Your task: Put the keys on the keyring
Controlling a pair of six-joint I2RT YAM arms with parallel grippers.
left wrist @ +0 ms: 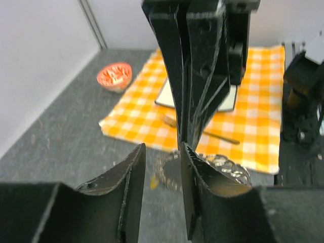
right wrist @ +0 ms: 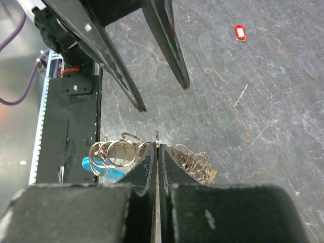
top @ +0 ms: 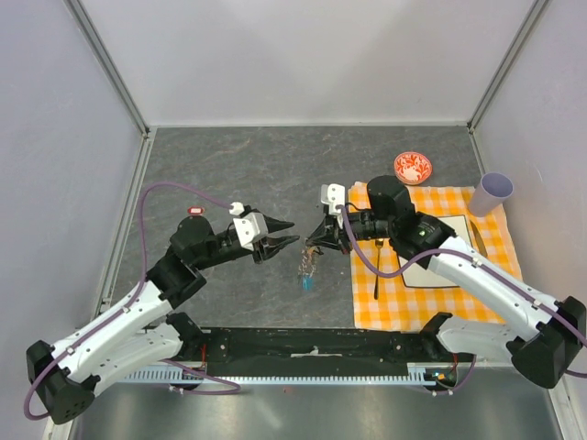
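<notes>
The keyring (right wrist: 115, 152), a loop of linked metal rings with a cyan strap piece (right wrist: 103, 169), hangs well above the grey table. My right gripper (right wrist: 157, 146) is shut on one ring at the top of the loop, and the rest droops to either side. From above, the keyring (top: 307, 266) dangles below the right gripper (top: 313, 243). My left gripper (top: 293, 232) stands open just to its left, tips pointing at it, holding nothing. In the left wrist view the rings (left wrist: 228, 164) show beyond the left gripper (left wrist: 162, 152). The keys are out of view.
An orange check cloth (top: 431, 293) lies at the right with a fork (top: 377, 270) and a white plate (top: 445, 252) on it. A red-and-white bowl (top: 413, 167) and a pale cup (top: 493, 192) stand behind. A small red tag (top: 196, 210) lies at the left.
</notes>
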